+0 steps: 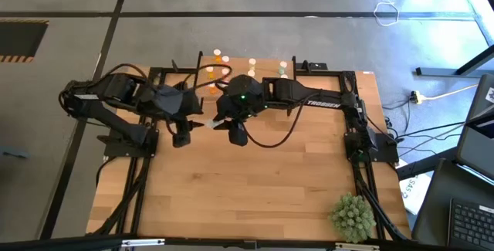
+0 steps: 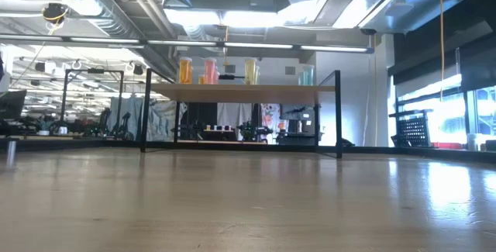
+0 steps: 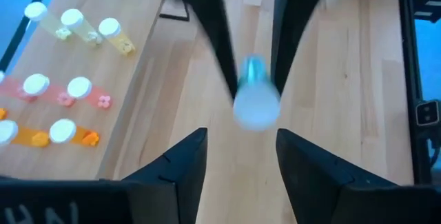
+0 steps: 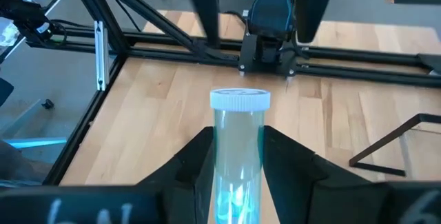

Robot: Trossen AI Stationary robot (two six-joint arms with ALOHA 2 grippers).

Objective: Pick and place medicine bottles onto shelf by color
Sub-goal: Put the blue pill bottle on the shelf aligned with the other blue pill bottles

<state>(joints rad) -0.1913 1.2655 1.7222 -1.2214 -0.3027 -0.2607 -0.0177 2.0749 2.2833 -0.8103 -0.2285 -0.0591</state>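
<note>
Right wrist view: right gripper (image 4: pixel 236 156) has its fingers closed on a pale blue-green bottle (image 4: pixel 238 148), white cap pointing out toward the left arm's base.
High view puts both grippers mid-table, just in front of the shelf (image 1: pixel 255 69), facing each other; left gripper (image 3: pixel 238 158) sits part open with nothing between its fingers, the held bottle (image 3: pixel 255 100) hanging just ahead of it. Shelf already carries orange, pink, yellow and pale green bottles (image 2: pixel 209 71) in color rows.
</note>
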